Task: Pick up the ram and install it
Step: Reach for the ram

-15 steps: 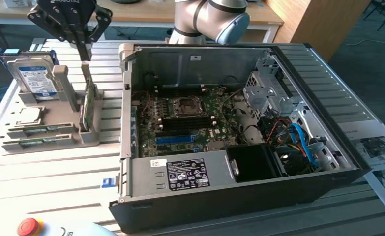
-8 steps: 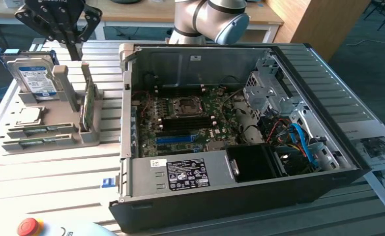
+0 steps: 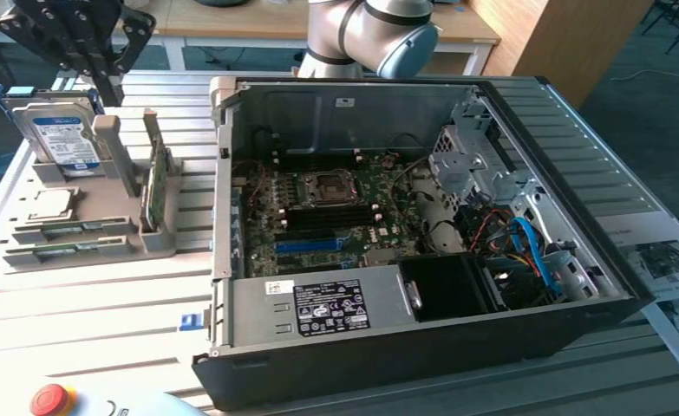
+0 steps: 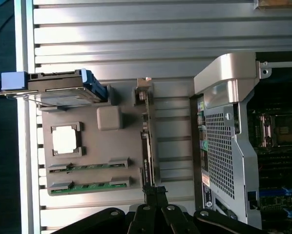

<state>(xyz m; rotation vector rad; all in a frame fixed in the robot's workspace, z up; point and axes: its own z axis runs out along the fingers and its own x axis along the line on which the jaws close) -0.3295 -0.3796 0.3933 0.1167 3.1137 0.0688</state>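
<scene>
Gripper (image 4: 156, 191): pinched shut, empty, above the grey holder (image 3: 159, 247).
Ram (image 3: 71, 230): two green sticks on their long edges in the holder's slots (untouched).
Approach: likely best square to a stick's long edges, clear of the upright card (image 3: 152, 178).
Holder also carries: hard drive (image 3: 68, 139), processor (image 3: 48, 204).
Case (image 3: 432, 347): open, motherboard (image 3: 328, 217) bare.

Two green sticks, thin, narrow and long. First ram stick (image 3: 76, 229) (image 4: 90, 167) stands on its long edge in a long slot of the grey holder (image 3: 159, 244), with a grey clip at each end. Second ram stick (image 3: 68, 252) (image 4: 90, 185) has the same pose, parallel and just beside the first, in the slot along the holder's outer edge. Both seated, nothing touching them.
</scene>
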